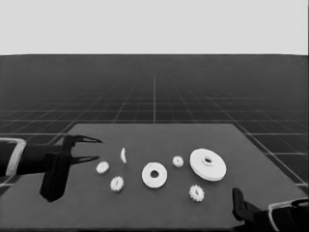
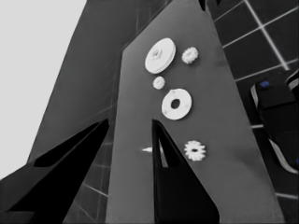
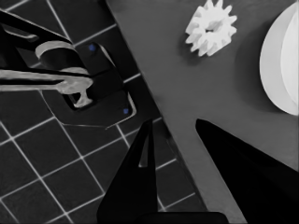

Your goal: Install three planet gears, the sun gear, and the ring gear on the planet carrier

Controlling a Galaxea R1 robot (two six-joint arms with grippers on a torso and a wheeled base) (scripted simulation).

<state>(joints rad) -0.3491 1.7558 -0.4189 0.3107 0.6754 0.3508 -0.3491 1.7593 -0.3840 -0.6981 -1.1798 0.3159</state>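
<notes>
White parts are lying spread over the dark table (image 1: pixel 145 203), and nothing is yet sitting on the smaller round part (image 1: pixel 154 175), which is resting near the middle. In the head view, the larger round part (image 1: pixel 208 164) is lying to its right, with one gear (image 1: pixel 178 161) between the two and a second gear (image 1: pixel 196 193) nearer the front edge. Two more gears (image 1: pixel 102 167) (image 1: pixel 117 183) are lying to its left, and a thin white piece (image 1: pixel 123 155) is standing behind them. The left gripper (image 1: pixel 89 149) is hovering over the left end with its fingers apart and holding nothing; the gear closest to it is lying just past its fingertips, towards the centre. I judge the left arm nearer to these two gears. The right gripper (image 1: pixel 239 205) is showing only at the lower right corner.

In the left wrist view, the left gripper (image 2: pixel 131 126) is looking along the table. Its two wedges are spread wide with only table and the thin white piece between them. One gear (image 2: pixel 195 150) is lying beside one finger, and the smaller round part (image 2: pixel 176 104) is lying farther on in the same direction.

In the right wrist view, the right gripper (image 3: pixel 173 123) is waiting over the table's corner, fingers parted and empty. A gear (image 3: pixel 211 27) is lying ahead of it, beside the edge of the larger round part (image 3: pixel 280 70).
</notes>
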